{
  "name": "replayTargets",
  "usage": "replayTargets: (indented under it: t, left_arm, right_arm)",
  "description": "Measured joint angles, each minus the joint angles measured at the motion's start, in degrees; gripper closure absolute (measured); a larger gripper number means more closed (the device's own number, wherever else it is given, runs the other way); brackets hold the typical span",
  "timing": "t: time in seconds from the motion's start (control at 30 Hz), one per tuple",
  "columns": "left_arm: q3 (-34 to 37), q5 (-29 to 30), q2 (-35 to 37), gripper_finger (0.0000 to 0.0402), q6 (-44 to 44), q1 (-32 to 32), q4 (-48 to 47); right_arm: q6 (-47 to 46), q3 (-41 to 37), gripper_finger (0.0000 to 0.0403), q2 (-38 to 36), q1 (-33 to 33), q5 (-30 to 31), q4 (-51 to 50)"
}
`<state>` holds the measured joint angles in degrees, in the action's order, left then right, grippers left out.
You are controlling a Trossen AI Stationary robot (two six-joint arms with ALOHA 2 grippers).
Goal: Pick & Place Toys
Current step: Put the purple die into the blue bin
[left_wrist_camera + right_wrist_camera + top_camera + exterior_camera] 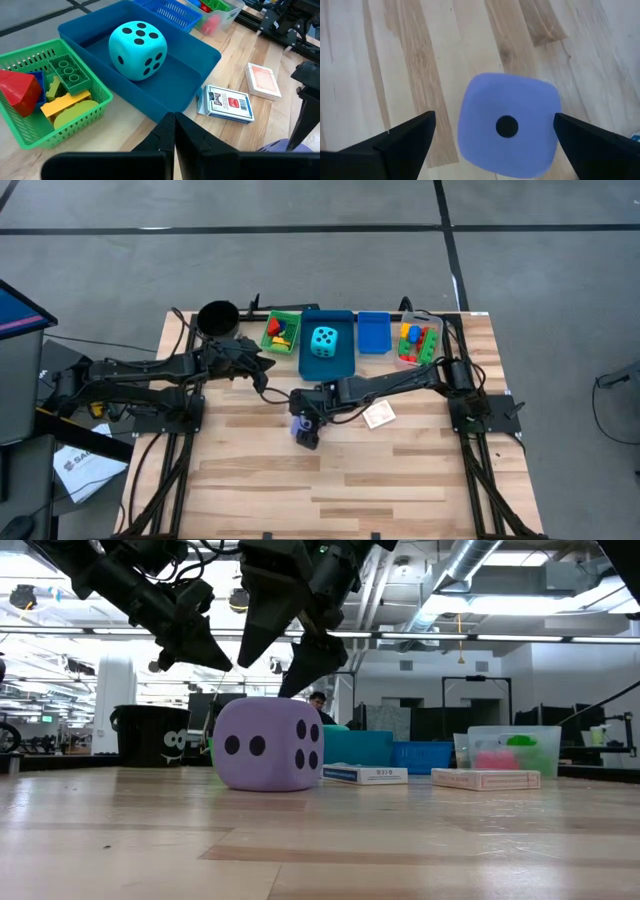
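A purple die (268, 743) rests on its bottom face on the wooden table, near the middle (299, 426). My right gripper (494, 119) hangs open just above it, slanting down, one finger on either side (265, 675), touching nothing. My left gripper (174, 135) is shut and empty, raised beside the green basket (268, 370). A cyan dotted die (137, 50) sits in the blue bin (165, 100). Two packs of playing cards (227, 104) (262, 81) lie flat on the table near that bin. Coloured bricks (65, 95) fill the green basket (30, 135).
Along the far edge stand a black cup (217, 317), the green basket (282, 332), the blue bin (345, 365), a small blue basket (373, 332) and a clear bin with bricks (418, 340). Bare wood stretches toward the near edge.
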<state>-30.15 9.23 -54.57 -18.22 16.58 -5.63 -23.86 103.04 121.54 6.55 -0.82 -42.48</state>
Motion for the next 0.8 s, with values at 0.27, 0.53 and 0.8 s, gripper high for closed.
replayTargets:
  t: [0.27, 0.53, 0.8]
  left_arm:
    - [0.0, 0.1, 0.0, 0.0402, 0.0, 0.0, 0.0]
    - [0.0, 0.3, 0.0, 0.0402, 0.0, -0.1, -1.2]
    - [0.0, 0.2, 0.0, 0.0402, 0.0, -0.1, -2.5]
  right_arm:
    - [-0.2, 0.1, 0.0003, 0.3, 0.5, 0.0, 4.8]
    - [0.1, 0.1, 0.0003, 0.6, 0.6, 2.5, 4.3]
    - [0.3, 0.0, 0.0003, 0.6, 0.5, 3.7, 3.7]
